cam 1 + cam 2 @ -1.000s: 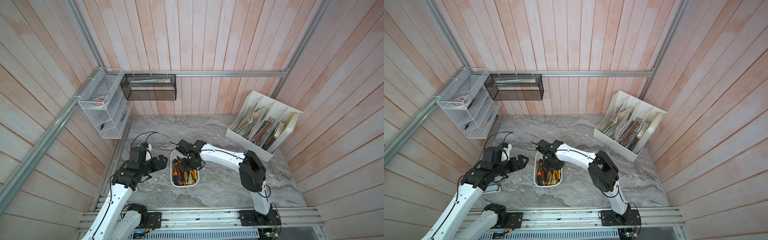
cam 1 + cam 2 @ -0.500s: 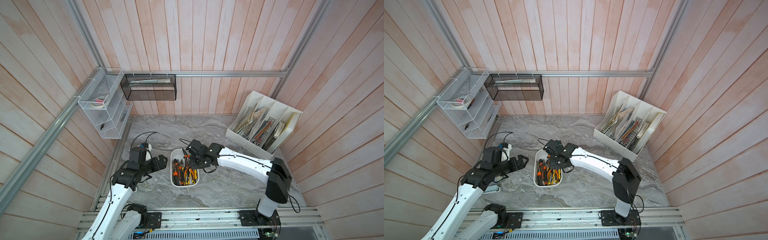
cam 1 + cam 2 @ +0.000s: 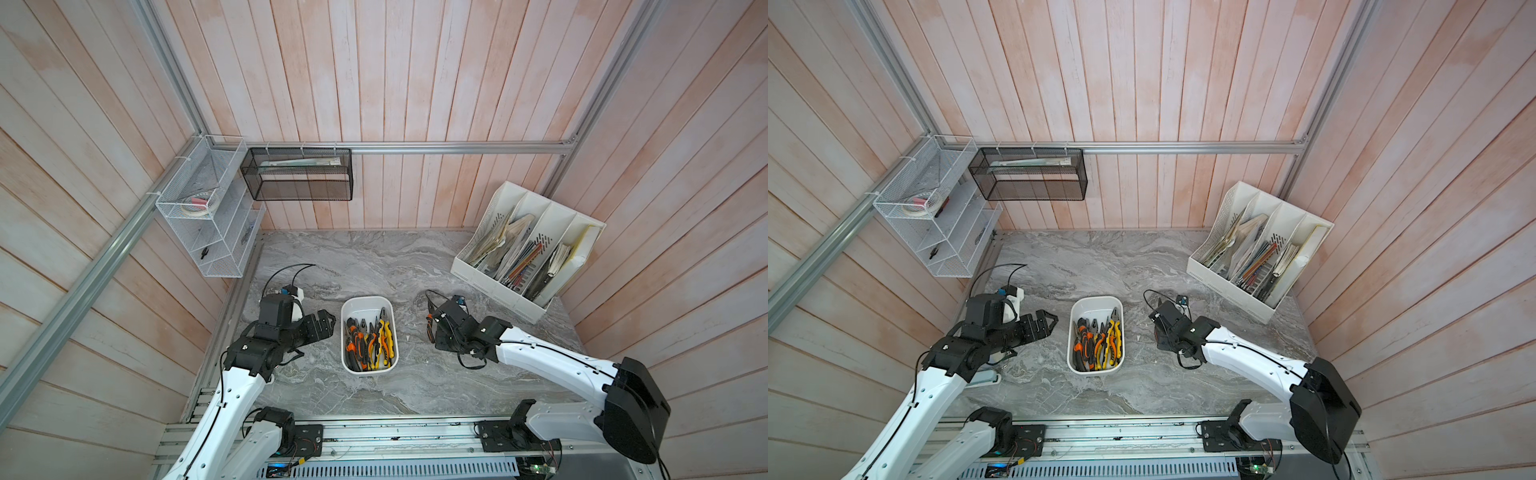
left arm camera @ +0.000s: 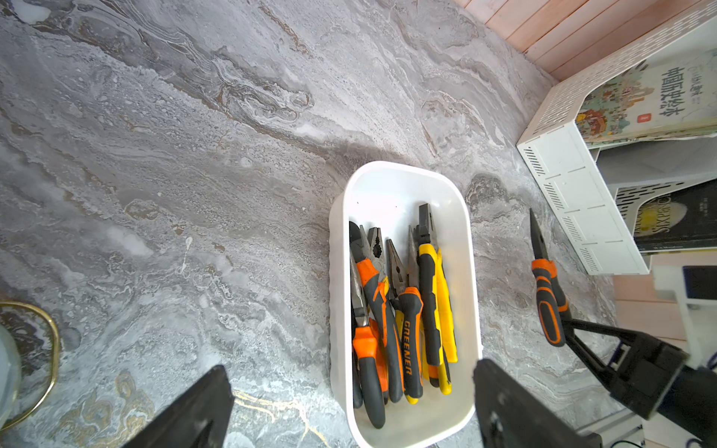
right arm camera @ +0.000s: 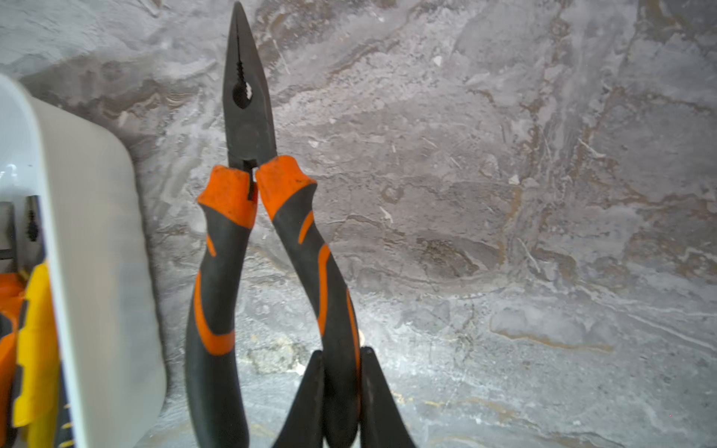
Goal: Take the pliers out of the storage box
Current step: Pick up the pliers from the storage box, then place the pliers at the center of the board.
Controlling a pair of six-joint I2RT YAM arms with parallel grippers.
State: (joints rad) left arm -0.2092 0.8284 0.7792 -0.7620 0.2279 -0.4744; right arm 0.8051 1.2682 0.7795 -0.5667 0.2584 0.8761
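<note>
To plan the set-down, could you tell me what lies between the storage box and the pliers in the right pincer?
Only bare marble tabletop; the right wrist view shows that strip between the storage box and the pliers gripped by the right pincer.

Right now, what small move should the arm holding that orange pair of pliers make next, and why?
Probably lower them and let go. The right gripper is shut on one handle of the needle-nose pliers, which are already outside the storage box, over bare table; releasing frees it for another trip.
</note>
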